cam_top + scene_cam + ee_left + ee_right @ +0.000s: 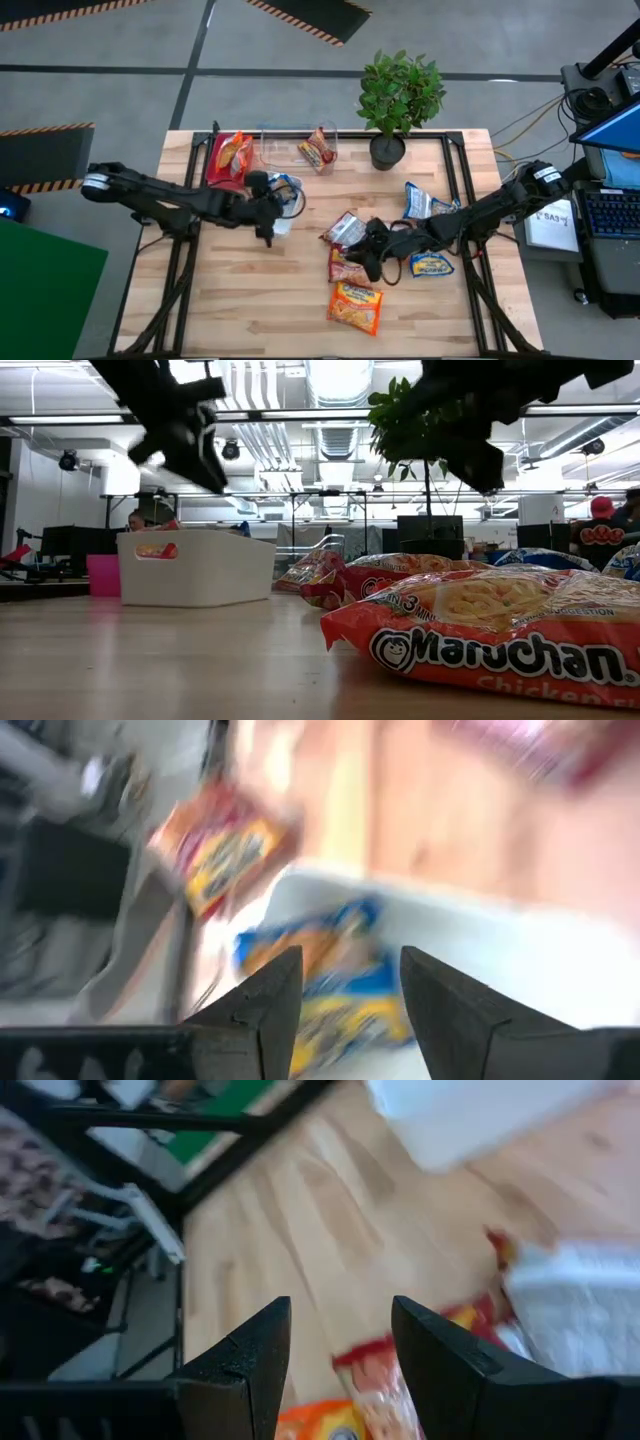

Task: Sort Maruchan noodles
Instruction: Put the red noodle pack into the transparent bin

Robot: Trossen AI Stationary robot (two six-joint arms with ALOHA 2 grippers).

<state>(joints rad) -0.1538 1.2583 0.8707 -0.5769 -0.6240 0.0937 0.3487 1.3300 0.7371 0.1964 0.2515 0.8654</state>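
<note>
Several Maruchan packets lie flat on the wooden table: a silvery-white one (345, 229), a red-brown one (347, 268), an orange one (355, 306) and two blue ones (431, 265) (424, 202). At the far left, an orange packet (232, 153) lies in a red tray, a red-brown one (318, 150) in a clear tray, and a blue-and-yellow one (330, 970) in a white tray (287, 196). My left gripper (267, 228) (350, 960) hangs open above the white tray's near side. My right gripper (374, 252) (340, 1310) is open above the table beside the red-brown packet (385, 1380).
A potted plant (397, 100) stands at the table's far edge, right of the trays. Bare wood lies along the near left part of the table (250, 300). In the low view the orange packet (480, 625) lies close in front and the white tray (195, 568) farther back.
</note>
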